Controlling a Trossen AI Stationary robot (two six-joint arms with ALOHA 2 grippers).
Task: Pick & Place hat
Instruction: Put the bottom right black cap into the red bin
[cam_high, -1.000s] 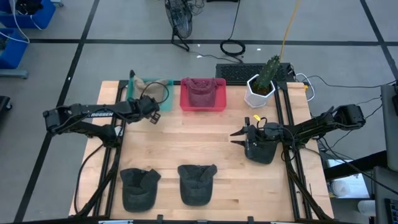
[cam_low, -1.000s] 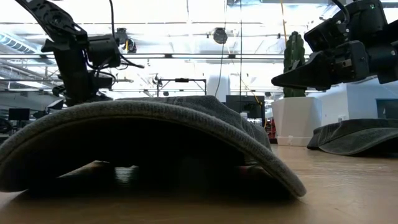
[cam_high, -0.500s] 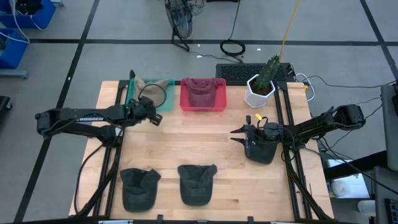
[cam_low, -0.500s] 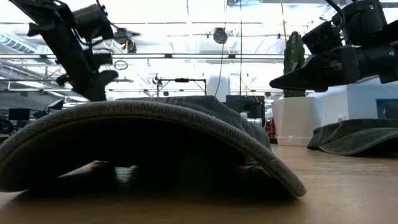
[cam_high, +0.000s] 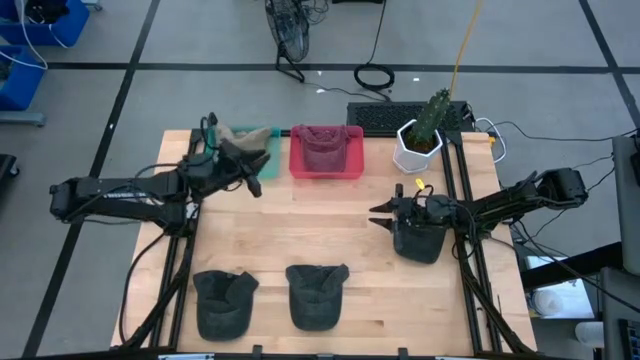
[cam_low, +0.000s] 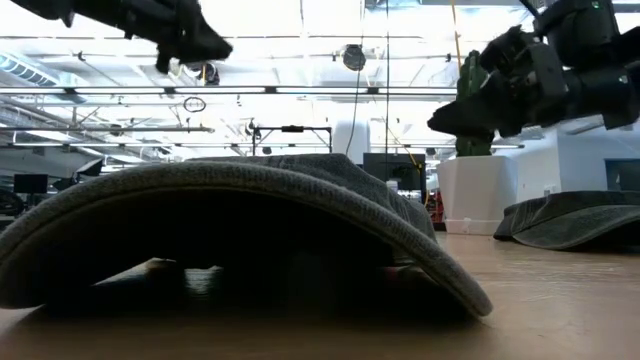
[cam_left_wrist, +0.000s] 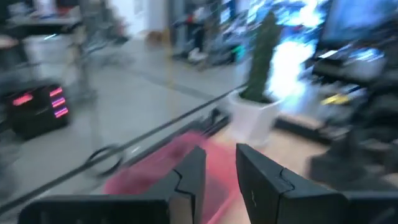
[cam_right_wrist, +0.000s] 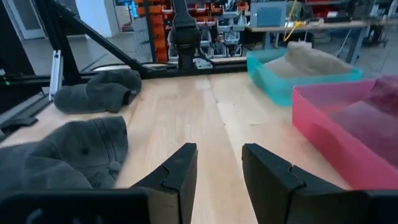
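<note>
Two dark grey hats lie crown up near the table's near edge, one (cam_high: 224, 302) to the left and one (cam_high: 318, 295) at the middle, which fills the low view (cam_low: 230, 230). A third dark hat (cam_high: 420, 246) lies under my right arm's wrist. A beige hat (cam_high: 247, 136) sits in a teal bin and a reddish one (cam_high: 325, 150) in a pink bin. My left gripper (cam_high: 257, 172) (cam_left_wrist: 219, 168) hovers open high by the teal bin, holding nothing. My right gripper (cam_high: 383, 213) (cam_right_wrist: 219, 165) is open above bare table, pointing to the table's left.
The teal bin (cam_high: 268, 168) and the pink bin (cam_high: 350, 172) stand side by side at the far edge. A white pot with a cactus (cam_high: 420, 140) stands right of them, close behind my right gripper. Bare wood (cam_high: 310, 225) lies between the bins and the near hats.
My left gripper has swung toward the far edge and risen, coming up beside the teal bin and nearer the pink bin; in the low view it has climbed to the top of the picture. My right gripper has lifted slightly. The hats have stayed where they were.
</note>
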